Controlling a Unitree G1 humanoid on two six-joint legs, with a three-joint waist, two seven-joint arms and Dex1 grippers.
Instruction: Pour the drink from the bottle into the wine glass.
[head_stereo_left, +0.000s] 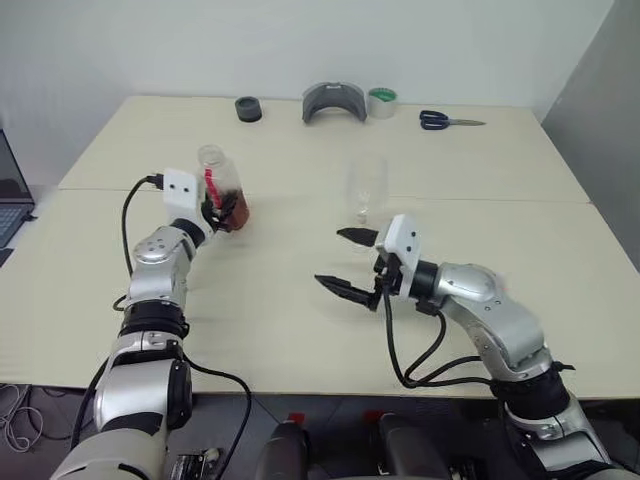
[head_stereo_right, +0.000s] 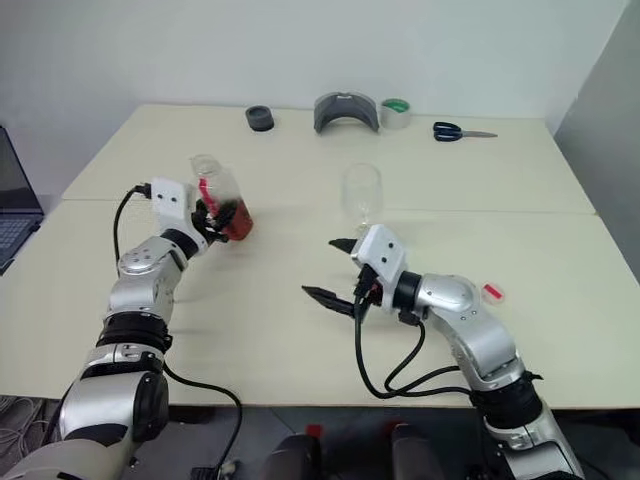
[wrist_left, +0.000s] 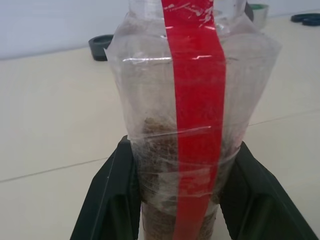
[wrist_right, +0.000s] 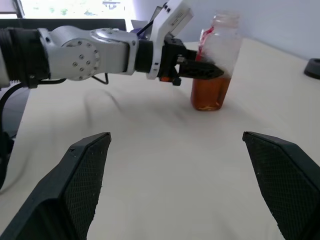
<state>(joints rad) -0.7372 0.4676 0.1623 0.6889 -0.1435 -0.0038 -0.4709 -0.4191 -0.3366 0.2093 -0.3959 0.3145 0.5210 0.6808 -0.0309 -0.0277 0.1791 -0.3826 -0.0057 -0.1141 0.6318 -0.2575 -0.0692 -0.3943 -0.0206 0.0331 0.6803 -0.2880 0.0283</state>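
The bottle (head_stereo_left: 222, 193) is held upright just above the left half of the table, a clear one with a red strip down its side and no cap on its mouth. The amber drink (wrist_right: 210, 93) fills its lower part. My left gripper (head_stereo_left: 217, 212) is shut on the bottle; its black fingers (wrist_left: 107, 200) press the bottle's sides low down. The wine glass (head_stereo_left: 366, 190) stands upright near the table's middle, to the right of the bottle. In front of the glass my right gripper (head_stereo_left: 335, 259) is open with nothing in it, its tips pointing left toward the bottle.
Along the far edge lie a black round thing (head_stereo_left: 248, 109), a grey curved object (head_stereo_left: 334, 102), a green tape roll (head_stereo_left: 382, 102) and scissors (head_stereo_left: 450, 121). A small red-and-white round piece (head_stereo_right: 492, 292) lies right of my right arm. A laptop (head_stereo_left: 12, 195) is at the far left.
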